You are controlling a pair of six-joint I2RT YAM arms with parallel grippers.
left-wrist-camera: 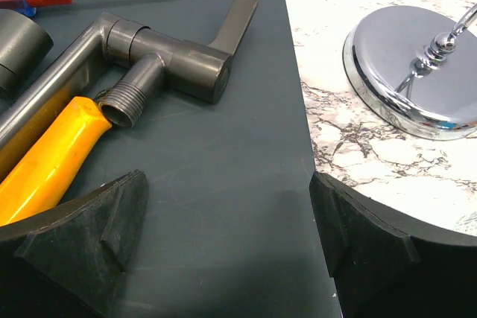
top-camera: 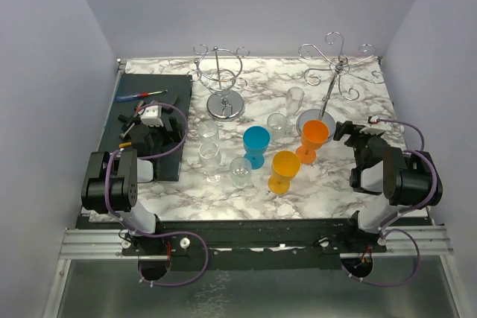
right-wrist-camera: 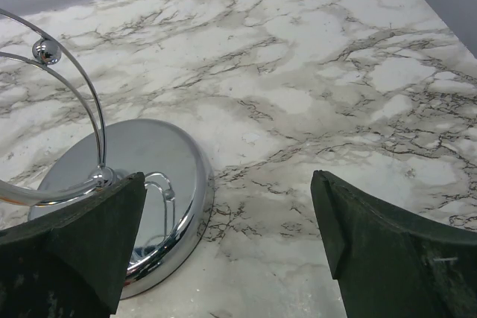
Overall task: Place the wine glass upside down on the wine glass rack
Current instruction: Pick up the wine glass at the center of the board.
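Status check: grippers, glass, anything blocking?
Left gripper and right gripper open, empty. Orange wine glass upright by rack, not hung. Blue glass, yellow glass close by.

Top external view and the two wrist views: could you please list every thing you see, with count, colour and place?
Table: 1, white-grey marble, under everything.
Mat: 1, dark grey, table's left side.
Wine glass racks: 2, chrome, back centre and back right.
Clear glasses: 5, colourless, upright mid-table.
Blue glass: 1, blue, centre.
Orange glass: 1, orange, beside right rack's base.
Yellow-orange glass: 1, yellow-orange, front centre.
Screwdriver: 1, red-and-blue handle, back of mat.
Faucet fitting: 1, grey metal, on mat.
Yellow-handled tool: 1, yellow, beside the fitting.
Left gripper: 1, black, open over mat.
Right gripper: 1, black, open beside right rack's base.
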